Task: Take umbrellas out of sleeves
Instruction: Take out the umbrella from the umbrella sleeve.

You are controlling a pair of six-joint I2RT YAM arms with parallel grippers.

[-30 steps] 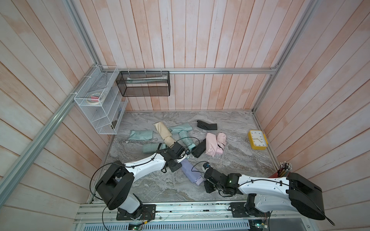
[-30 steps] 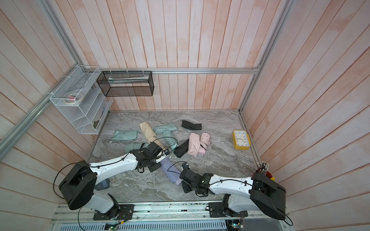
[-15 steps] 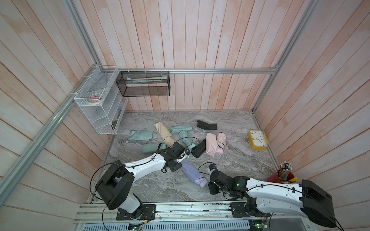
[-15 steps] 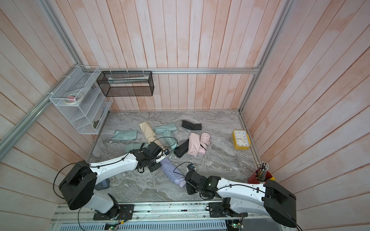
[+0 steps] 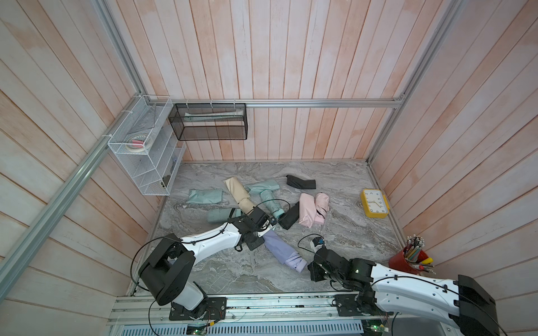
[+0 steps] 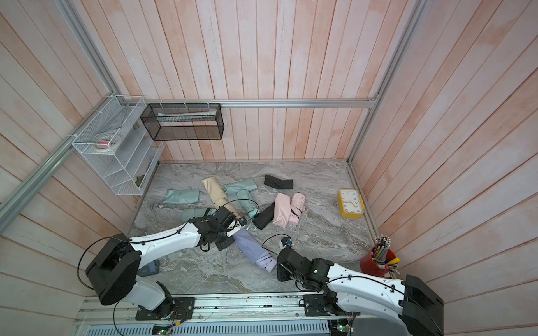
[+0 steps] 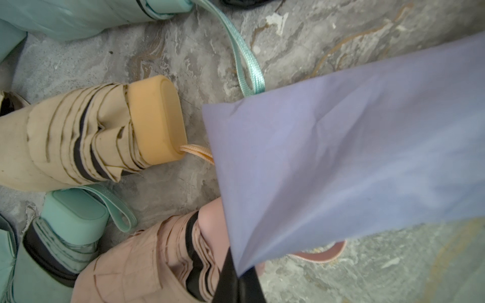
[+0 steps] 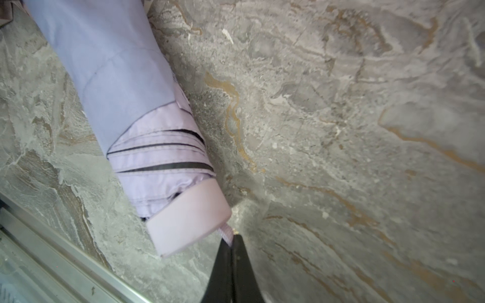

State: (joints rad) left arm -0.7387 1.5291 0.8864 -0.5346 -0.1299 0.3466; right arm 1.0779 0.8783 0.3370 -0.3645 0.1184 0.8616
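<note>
Task progress: partial. On the marbled tabletop (image 5: 349, 232), most of the load is lying beyond the left gripper (image 7: 237, 275), on the side away from the robot base. Limp sleeves in mint (image 5: 205, 196), black (image 5: 301, 182) and pink (image 5: 308, 213) are lying flat and look empty. Bare pleated umbrellas in cream (image 7: 78, 136), mint (image 7: 60, 236) and pink (image 7: 147, 262) are lying just ahead of that gripper's fingers. These units are judged done. An exact count cannot be told, because the left arm is covering part of the pile.

One unit is being worked. The lavender sleeve (image 5: 275, 247) is stretching between the two grippers, and the lavender umbrella (image 8: 157, 157) is protruding from its open end toward the right gripper (image 8: 232, 244) — the handle (image 8: 189, 223) and a band of pleats are showing, and the rest is sitting inside.

Left gripper: the jaws are clenching a corner of the sleeve's closed end.

Right gripper: the jaws are pinching the umbrella's wrist cord (image 8: 227, 233) just behind the handle — no gap is showing.
</note>
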